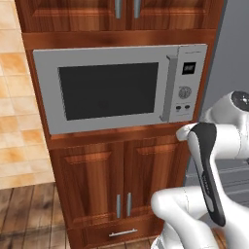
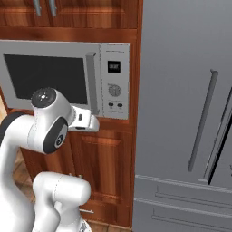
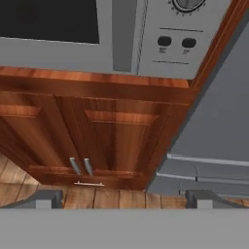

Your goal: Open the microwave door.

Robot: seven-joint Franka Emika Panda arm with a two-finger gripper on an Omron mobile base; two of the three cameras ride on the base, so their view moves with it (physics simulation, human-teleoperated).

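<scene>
The microwave (image 1: 119, 87) is light grey, its microwave door (image 1: 104, 90) has a dark window, the cabinet doors (image 1: 121, 182) are reddish-brown wood, and the fridge (image 2: 186, 113) is plain grey.

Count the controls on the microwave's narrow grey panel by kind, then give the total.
Display: 1
Dial: 1
Buttons: 2
Total: 4

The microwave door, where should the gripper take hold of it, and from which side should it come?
Grip the vertical bar handle at the right edge of the microwave door, beside the control panel. Come straight from the front, open gripper turned so the jaws straddle the bar sideways. It likely hinges left, so pull outward.
</scene>
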